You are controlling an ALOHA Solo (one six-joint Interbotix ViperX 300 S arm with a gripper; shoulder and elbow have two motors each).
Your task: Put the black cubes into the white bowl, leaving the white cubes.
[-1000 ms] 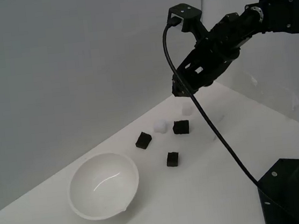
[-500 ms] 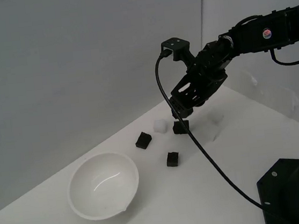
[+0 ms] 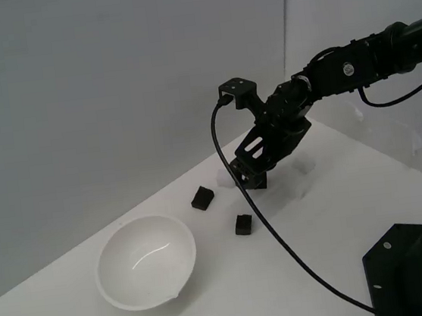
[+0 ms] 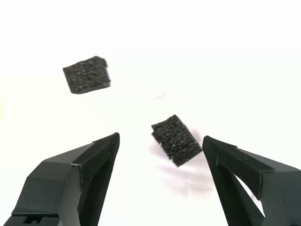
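- Beside the white bowl [image 3: 146, 261], in the exterior view, we see two black cubes [image 3: 202, 198] [image 3: 243, 224]; the gripper [image 3: 250, 178] hangs farther off.
- Between our wide-apart fingers [image 4: 89, 162], the wrist view shows one black cube [image 4: 176, 140], another [image 4: 87, 75] beyond.

The arm [image 3: 353, 65] is reaching in from the exterior view's right, its gripper [image 3: 250, 178] sitting low over the white desk [image 3: 287, 286] beside a white cube [image 3: 224, 176]. Two black cubes [image 3: 202, 198] [image 3: 243, 224] are lying apart between the gripper and the bowl [image 3: 146, 261]. The jaws are parted wide.
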